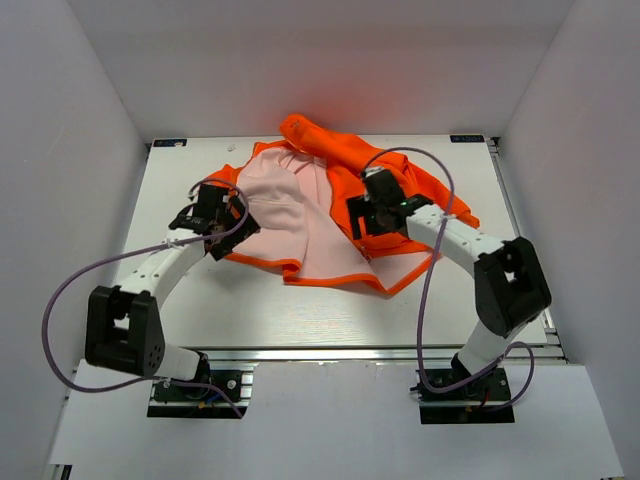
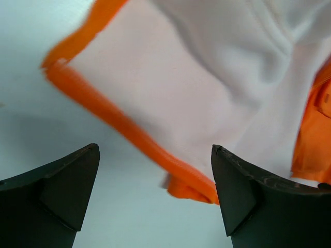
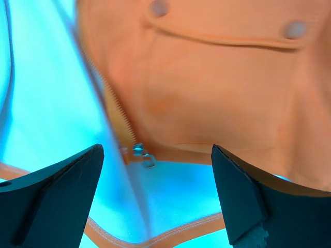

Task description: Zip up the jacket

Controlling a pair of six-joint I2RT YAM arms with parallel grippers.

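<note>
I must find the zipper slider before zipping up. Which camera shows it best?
The right wrist view: the metal slider sits close up at the end of the zipper teeth. The top view shows the jacket spread open, slider too small to see. The left wrist shows only lining and hem.

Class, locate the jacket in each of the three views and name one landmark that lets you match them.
Top external: the jacket lies open in the centre, pale lining up, orange bunched at its right.
Left wrist: jacket fills the upper right, mostly lining.
Right wrist: jacket's orange front fills the top, zipper at left.
Shared landmark: the orange hem edging the lining.
</note>
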